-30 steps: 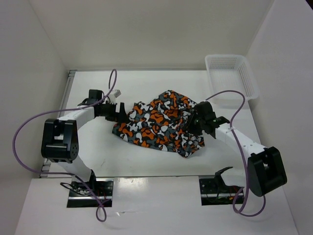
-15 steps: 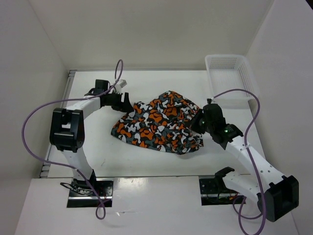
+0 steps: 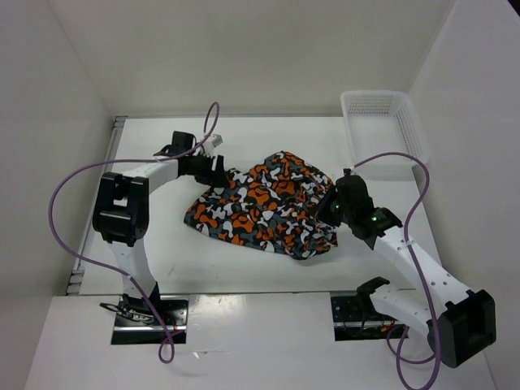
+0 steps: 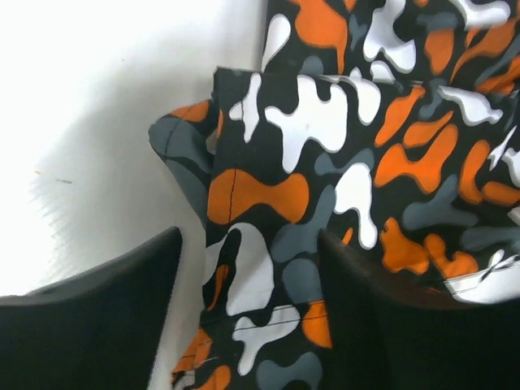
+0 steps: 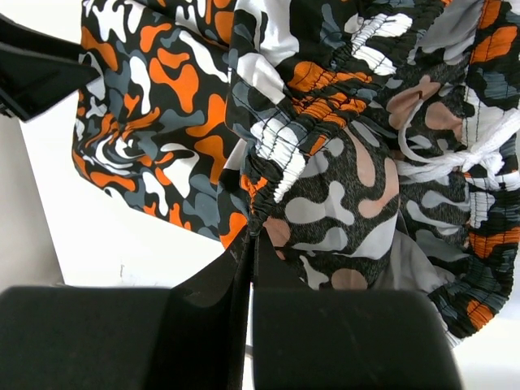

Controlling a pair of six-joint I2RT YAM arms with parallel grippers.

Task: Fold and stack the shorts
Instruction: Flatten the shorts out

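Honestly, soft orange/grey/black/white camo fabric shorts point(image 3: 264, 207) lay bunched mid-frame; right gripper point(image 5: 252, 244) pinched a thin waistband bit, left gripper point(image 4: 248, 252) had jaws spread round a hem. Prob risk: tiny grip could've slipped on lifting.

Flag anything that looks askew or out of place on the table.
The shorts lie in a rumpled heap at mid-table, not flat. The elastic waistband is bunched and partly turned inside out, near where the right hand is shut on the fabric. Nothing looks spilled or torn.
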